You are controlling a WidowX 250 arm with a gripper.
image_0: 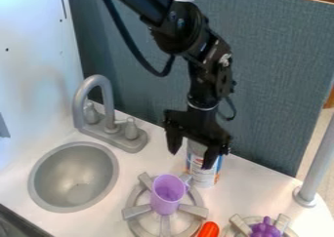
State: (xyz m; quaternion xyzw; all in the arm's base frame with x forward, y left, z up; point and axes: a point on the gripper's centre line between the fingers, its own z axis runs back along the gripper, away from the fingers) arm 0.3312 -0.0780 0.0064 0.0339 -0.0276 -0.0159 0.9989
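My gripper [192, 155] hangs down in the upper middle of the camera view, open, its two fingers spread apart. Behind and between them stands a white can [203, 173] with a blue and orange label, upright near the counter's back edge; whether the fingers touch it I cannot tell. In front of the can, a purple cup [168, 194] stands upright on a grey burner grate [136, 211].
Left are a grey sink basin [73, 177] and a faucet [110, 115]. At the front lie an orange-red object [209, 229] and purple toy grapes [265, 228] on a second burner. A grey post [318, 165] stands right; a blue-grey panel [281, 75] rises behind.
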